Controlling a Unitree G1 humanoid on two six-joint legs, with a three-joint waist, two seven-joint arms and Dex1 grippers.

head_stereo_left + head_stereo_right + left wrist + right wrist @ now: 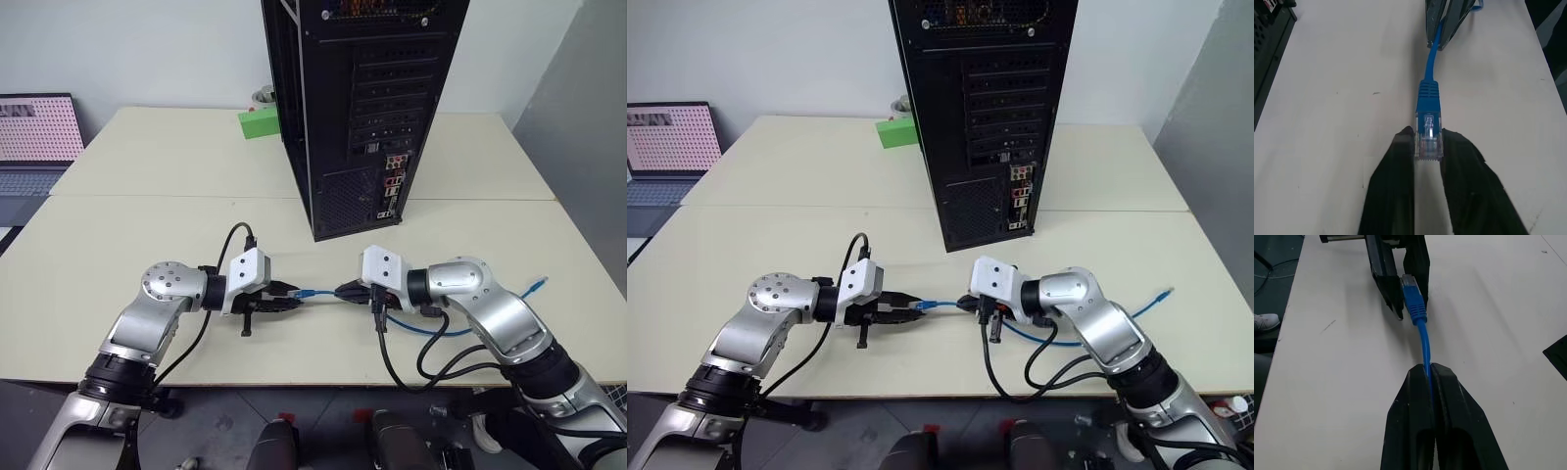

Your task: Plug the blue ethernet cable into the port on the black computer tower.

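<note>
The blue ethernet cable (320,295) runs level above the table between my two grippers. My left gripper (1428,143) is shut on the clear plug (1428,132) at its end, which is pinched between the black fingers (1396,171). My right gripper (1428,368) is shut on the thin cord (1423,340) a short way behind the plug. The cord then loops under my right arm, and its other end (535,287) lies on the table at the right. The black computer tower (362,98) stands upright behind, rear panel toward me. The port is among its small connectors (392,186); I cannot single it out.
A green box (259,123) sits behind the tower on the left. A laptop (37,137) stands off the table's left side. Black robot cables (431,367) hang over the front edge under my right arm. Bare tabletop (147,206) spreads left of the tower.
</note>
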